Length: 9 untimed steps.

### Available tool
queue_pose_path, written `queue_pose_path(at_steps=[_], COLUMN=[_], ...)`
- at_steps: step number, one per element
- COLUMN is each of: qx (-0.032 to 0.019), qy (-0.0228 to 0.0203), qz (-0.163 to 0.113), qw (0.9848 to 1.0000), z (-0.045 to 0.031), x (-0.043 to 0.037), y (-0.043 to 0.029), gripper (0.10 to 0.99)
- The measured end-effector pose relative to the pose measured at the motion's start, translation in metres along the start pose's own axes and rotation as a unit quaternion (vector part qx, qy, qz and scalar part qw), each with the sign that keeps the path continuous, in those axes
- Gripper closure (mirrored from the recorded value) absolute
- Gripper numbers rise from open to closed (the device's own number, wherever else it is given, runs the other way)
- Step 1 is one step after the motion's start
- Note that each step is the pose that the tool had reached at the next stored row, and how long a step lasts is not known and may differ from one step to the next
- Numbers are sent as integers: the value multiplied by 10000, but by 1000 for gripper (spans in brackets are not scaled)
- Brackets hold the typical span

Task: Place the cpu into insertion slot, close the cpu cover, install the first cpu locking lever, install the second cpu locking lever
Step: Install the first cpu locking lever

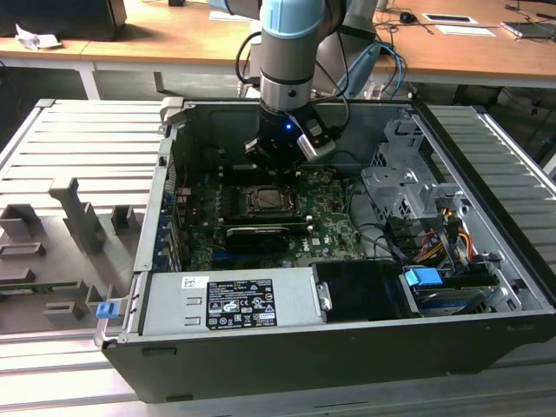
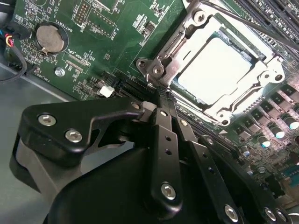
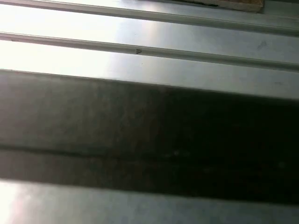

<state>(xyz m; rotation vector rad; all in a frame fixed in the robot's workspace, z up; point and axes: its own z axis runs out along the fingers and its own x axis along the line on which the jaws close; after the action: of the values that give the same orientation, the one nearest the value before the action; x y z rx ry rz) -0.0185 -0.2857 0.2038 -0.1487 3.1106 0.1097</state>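
Claw (image 2: pixel 164 100): the two black fingers (image 2: pixel 163 140) are drawn in narrow, tips nearly together. Nothing visible between them. The tips sit at the near corner of the socket, just beside the hinge hardware. Cannot tell whether they touch the metal there.

In the exterior view the claw (image 1: pixel 280 152) hangs down inside the open computer case (image 1: pixel 347 347), just above the socket area of the motherboard (image 1: pixel 330 230).

The cpu (image 2: pixel 219 70): seated flat in the socket, pale metal top showing through the window. It looks square to the frame, no corner riding up.

The cpu cover (image 2: pixel 174 50): lying down over the chip, framing it on all sides seen. So placing and closing read as done; judgement only.

A thin lever rod (image 2: pixel 252 24) runs along the far side of the socket. Whether it is latched under its hook cannot be told.

Step in hand, as judged: working a locking lever at the near corner.
- Push with closed tips on the rod itself, not on the cover plate.
- Sweep the lever down and sideways so it tucks under its catch; straight-down force alone may skid off.
- Keep clear of the capacitors (image 2: pixel 275 133) beside the socket.

Outward: coin battery (image 2: pixel 49 38) well apart from the socket. The case rests on a ribbed metal surface (image 1: pixel 52 156).
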Motion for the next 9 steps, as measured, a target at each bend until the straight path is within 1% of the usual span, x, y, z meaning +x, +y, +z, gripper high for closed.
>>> queue_pose_path(at_steps=[2, 3, 5, 8, 9], qx=[7, -1, 8, 8, 4], qy=[0, -5, 0, 0, -3], qz=[0, -1, -1, 0, 0], qw=[10000, 10000, 10000, 10000, 10000], z=[9, 21, 28, 26, 6], x=[-2, -4, -3, -3, -5], y=[-1, 2, -1, -2, 1], gripper=[980, 980, 980, 980, 980])
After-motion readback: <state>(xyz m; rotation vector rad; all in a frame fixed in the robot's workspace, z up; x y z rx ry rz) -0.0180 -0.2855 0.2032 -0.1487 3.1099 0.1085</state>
